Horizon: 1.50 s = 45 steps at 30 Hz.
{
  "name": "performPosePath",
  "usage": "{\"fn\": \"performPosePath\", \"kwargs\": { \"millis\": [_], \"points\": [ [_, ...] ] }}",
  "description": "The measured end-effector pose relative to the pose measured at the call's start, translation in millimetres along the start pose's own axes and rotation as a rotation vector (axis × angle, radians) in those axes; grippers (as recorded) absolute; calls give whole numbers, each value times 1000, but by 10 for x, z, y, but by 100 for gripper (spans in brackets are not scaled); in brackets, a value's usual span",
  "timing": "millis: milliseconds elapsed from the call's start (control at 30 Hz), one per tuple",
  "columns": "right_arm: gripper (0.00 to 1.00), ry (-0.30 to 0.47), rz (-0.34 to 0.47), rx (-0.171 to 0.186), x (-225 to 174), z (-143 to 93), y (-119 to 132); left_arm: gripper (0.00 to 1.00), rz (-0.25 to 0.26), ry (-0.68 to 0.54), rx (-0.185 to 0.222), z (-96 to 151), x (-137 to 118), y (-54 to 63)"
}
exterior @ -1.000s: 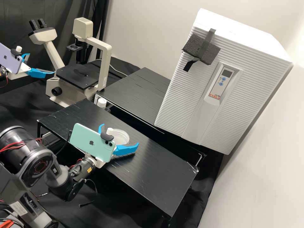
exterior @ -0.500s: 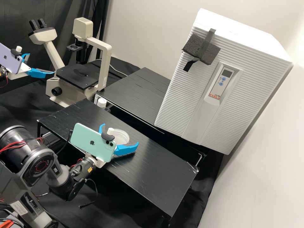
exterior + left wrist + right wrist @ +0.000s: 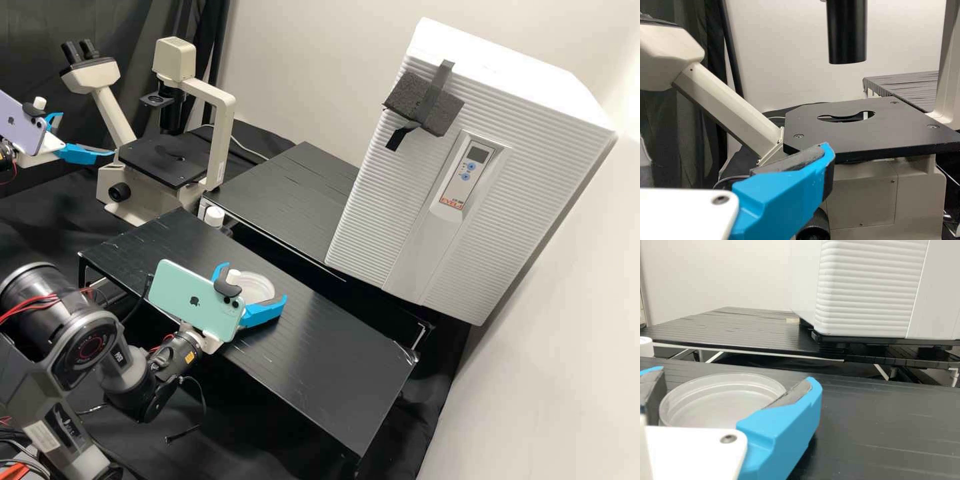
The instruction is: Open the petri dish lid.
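High view: dish sits on the front table, between the fingers of the right gripper; these have closed in, one on either side of it. Left gripper is near the microscope, well apart from the dish, its two fingers spread. A green phone is mounted on the right arm, a purple phone on the left. Behind: rear table and white ribbed box, a foam block taped to its front. Left wrist view: one blue finger shows in front of the black stage; contact cannot be told. Right wrist view: dish lies flat, round and clear, fingers close by its rim on opposite sides; whether they clamp it cannot be told.
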Motion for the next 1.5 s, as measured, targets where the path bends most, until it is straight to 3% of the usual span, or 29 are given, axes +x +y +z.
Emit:
{"fn": "performPosePath", "kwargs": {
  "millis": [700, 867, 1167, 1333, 1500],
  "points": [
    [0, 3, 2, 10, 28, 2, 4, 100, 0, 0, 0, 0, 0, 0],
    [0, 4, 18, 61, -3, -1, 72, 100, 0, 0, 0, 0, 0, 0],
    [0, 22, 140, 144, -121, 18, 341, 100, 0, 0, 0, 0, 0, 0],
    [0, -21, 165, 158, -130, 110, 382, 100, 0, 0, 0, 0, 0, 0],
    [0, -124, 213, 169, -62, 334, 498, 100, 0, 0, 0, 0, 0, 0]
  ]
}}
